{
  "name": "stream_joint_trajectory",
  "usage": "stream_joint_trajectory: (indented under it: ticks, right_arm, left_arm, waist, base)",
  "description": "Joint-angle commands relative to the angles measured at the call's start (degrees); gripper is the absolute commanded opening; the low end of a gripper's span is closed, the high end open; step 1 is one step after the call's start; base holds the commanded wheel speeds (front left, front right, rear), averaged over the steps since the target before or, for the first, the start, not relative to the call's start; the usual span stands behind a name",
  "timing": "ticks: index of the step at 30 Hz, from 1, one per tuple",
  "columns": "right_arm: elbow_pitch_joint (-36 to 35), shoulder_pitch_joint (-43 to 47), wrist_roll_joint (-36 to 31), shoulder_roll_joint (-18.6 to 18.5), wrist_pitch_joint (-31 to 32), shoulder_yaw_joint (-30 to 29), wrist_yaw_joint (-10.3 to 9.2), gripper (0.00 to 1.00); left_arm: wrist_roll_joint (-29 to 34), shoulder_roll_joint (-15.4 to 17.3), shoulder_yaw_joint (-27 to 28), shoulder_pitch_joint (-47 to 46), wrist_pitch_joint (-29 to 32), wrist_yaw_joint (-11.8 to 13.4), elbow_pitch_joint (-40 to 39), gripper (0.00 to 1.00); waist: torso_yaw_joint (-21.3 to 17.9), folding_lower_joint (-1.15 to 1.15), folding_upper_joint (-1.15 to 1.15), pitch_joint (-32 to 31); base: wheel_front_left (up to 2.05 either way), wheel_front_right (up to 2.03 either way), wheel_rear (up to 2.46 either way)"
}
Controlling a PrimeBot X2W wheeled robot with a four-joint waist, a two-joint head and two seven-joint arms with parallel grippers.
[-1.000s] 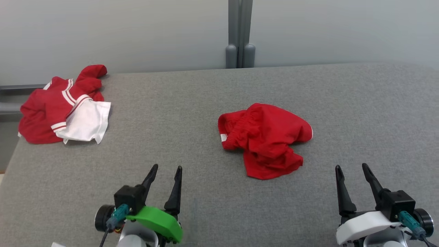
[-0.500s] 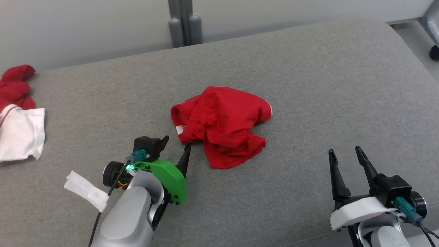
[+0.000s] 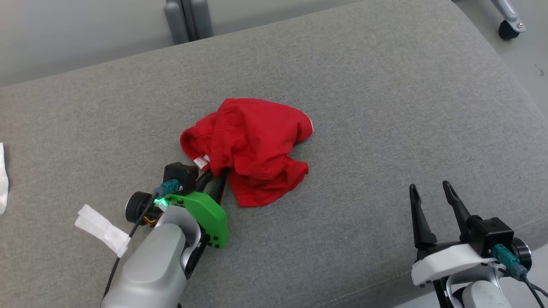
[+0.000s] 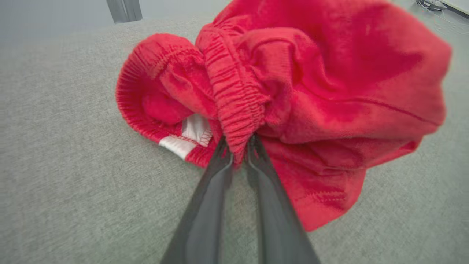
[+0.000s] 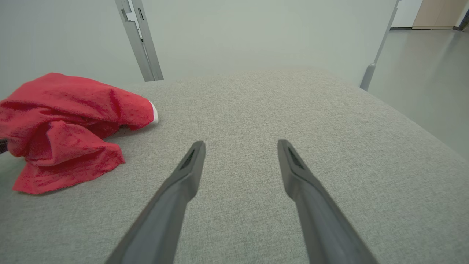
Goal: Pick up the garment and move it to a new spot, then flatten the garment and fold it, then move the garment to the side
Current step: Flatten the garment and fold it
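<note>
- garment [image 3: 252, 145]: red, crumpled in a heap at the middle of the grey woven cushion [image 3: 385, 107].
- left gripper [image 4: 239, 148]: fingers pinched together on the ribbed elastic waistband [image 4: 234, 106], tips buried in cloth.
- right gripper [image 5: 240, 146]: fingers spread, holding nothing, well apart from garment.
- white label [image 4: 190, 135] inside the waistband, print unreadable.

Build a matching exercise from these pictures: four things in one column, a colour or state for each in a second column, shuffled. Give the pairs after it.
Things
1. left gripper
2. right gripper
3. garment
4. tape strip

Colour or state
A. white
B. open, fingers apart over the bare grey surface
C. red, crumpled in a heap
D. closed on a gathered cloth edge

Pairs: 1-D, 2-B, 3-C, 4-A
</note>
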Motion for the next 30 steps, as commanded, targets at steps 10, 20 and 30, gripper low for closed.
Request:
stream_joint_trajectory:
  ticks: [10,20,30]
  right_arm:
    - [0.43,3.05,-0.78,-0.13,-0.18,-0.82,-0.08,1.0]
    - [1.0,5.45,-0.11,-0.13,-0.18,-0.68,-0.08,1.0]
    - [0.67,4.22,-0.33,-0.13,-0.18,-0.83,-0.08,1.0]
  left_arm:
    - [-1.23,0.96,-3.1,3.59,-3.92,-0.05,-6.53,0.0]
    - [-1.66,2.64,-4.52,11.5,1.95,5.0,-28.62,0.0]
    - [-4.35,4.28,-1.54,16.91,12.05,14.73,-49.89,0.0]
  waist:
    - [7.02,0.0,0.0,-5.96]
    - [11.07,0.0,0.0,-10.71]
    - [8.93,0.0,0.0,-8.93]
  base:
    - [0.0,0.0,0.0]
    - [0.0,0.0,0.0]
    - [0.0,0.0,0.0]
